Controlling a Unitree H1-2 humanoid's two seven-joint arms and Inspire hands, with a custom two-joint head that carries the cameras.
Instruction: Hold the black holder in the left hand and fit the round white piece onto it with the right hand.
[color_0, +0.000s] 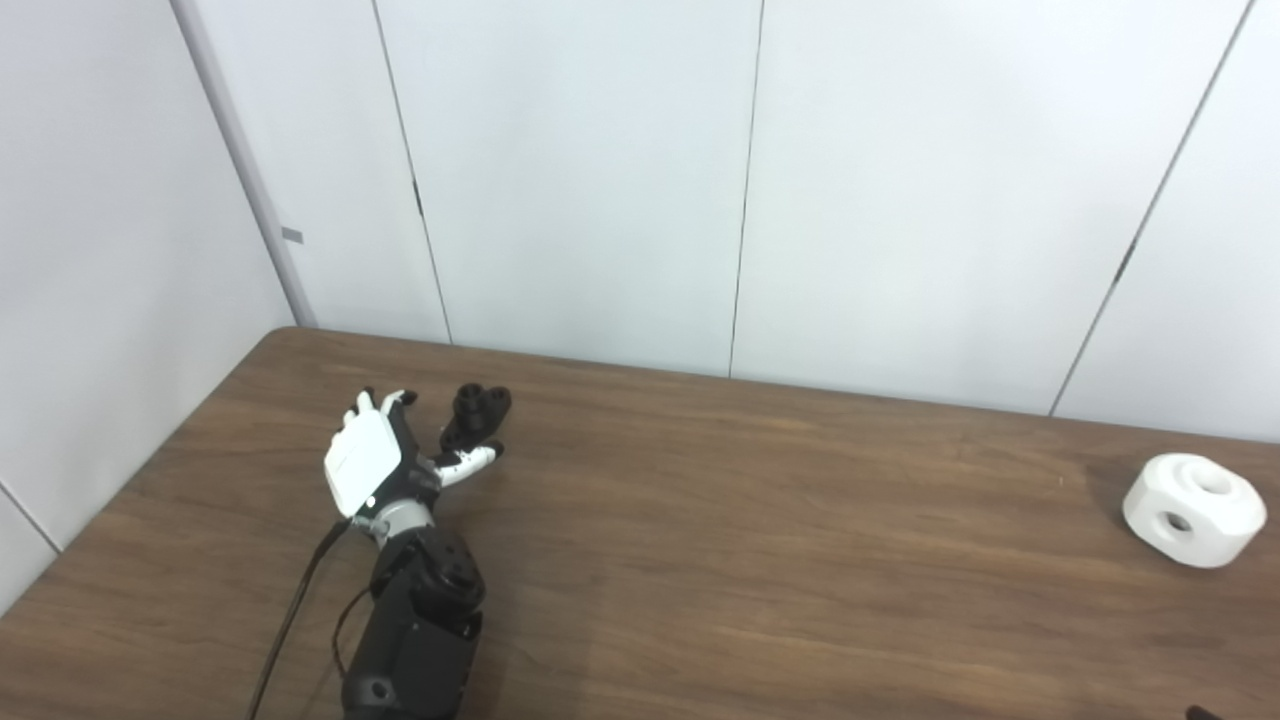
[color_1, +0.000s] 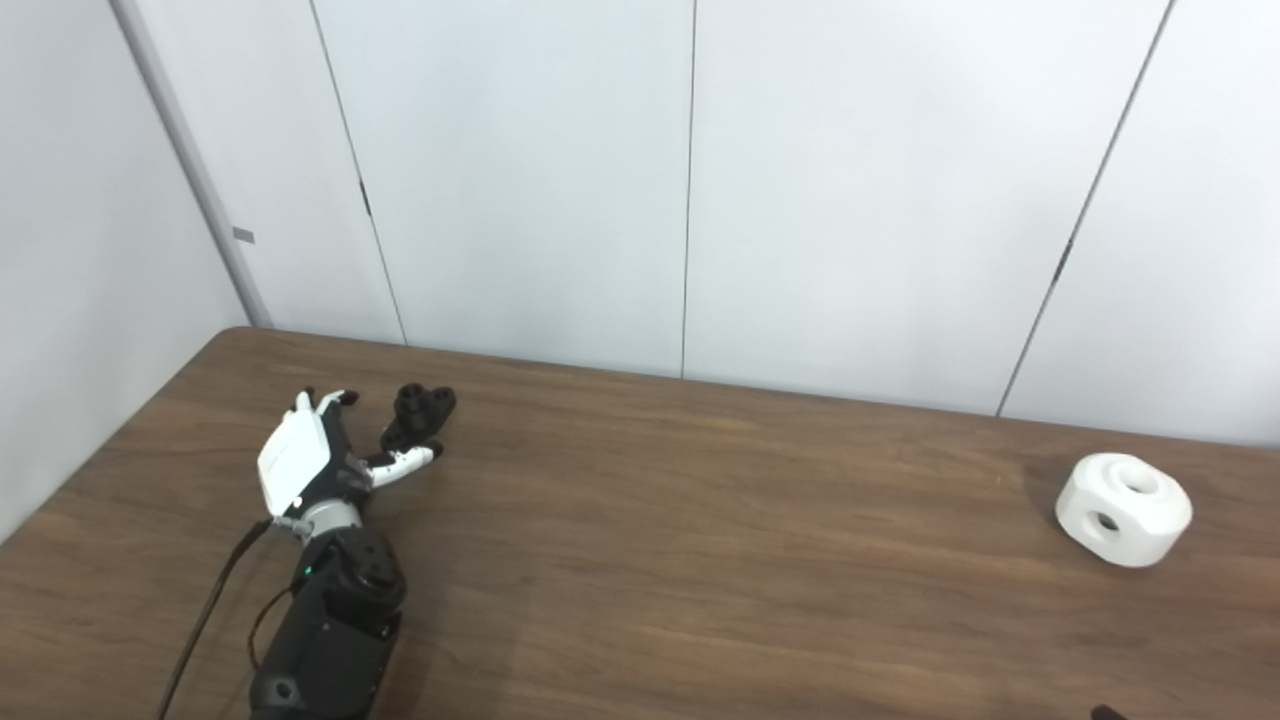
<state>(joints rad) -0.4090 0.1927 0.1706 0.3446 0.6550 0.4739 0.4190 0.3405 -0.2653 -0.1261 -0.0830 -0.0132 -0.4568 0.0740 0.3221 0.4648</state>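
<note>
The left hand (color_0: 372, 462) lies spread and empty on the table (color_0: 700, 560), the holder (color_0: 477, 413) just beyond its thumb, the white piece (color_0: 1193, 509) far to its right.

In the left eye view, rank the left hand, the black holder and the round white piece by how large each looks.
1. Left hand and round white piece: they look about alike, so I won't rank them.
2. Black holder: clearly smallest, though the hand may hide part of it.
</note>
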